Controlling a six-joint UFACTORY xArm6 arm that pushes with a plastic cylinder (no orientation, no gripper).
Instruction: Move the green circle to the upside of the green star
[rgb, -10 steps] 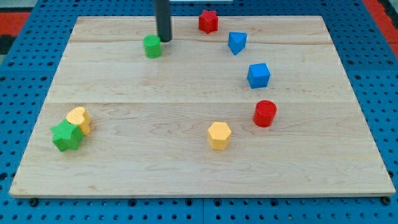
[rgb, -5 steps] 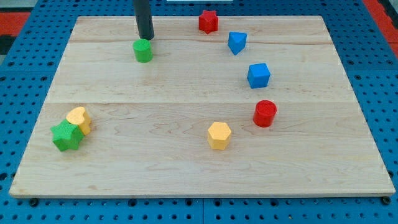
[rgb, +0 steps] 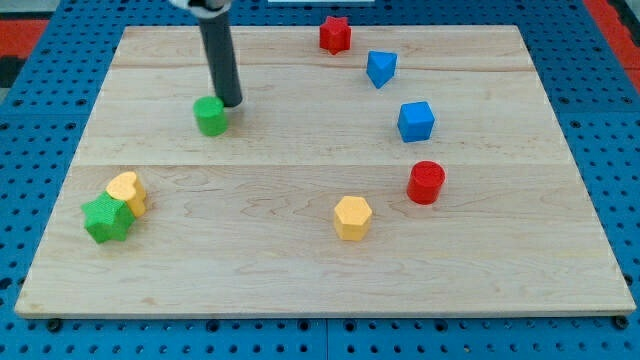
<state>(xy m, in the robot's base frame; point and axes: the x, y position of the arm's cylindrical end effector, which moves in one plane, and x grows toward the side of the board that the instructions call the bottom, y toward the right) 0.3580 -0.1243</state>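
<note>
The green circle sits on the wooden board, left of centre in the upper half. My tip is just to its upper right, touching or nearly touching it. The green star lies near the board's lower left edge, pressed against a yellow block on its upper right. The circle is well above and to the right of the star.
A red star is at the view's top. A blue block and a blue cube lie at the right. A red cylinder and a yellow hexagon are lower right of centre.
My tip has moved down and to the left, pushing the green circle down-left toward the star. The other blocks have not moved.
</note>
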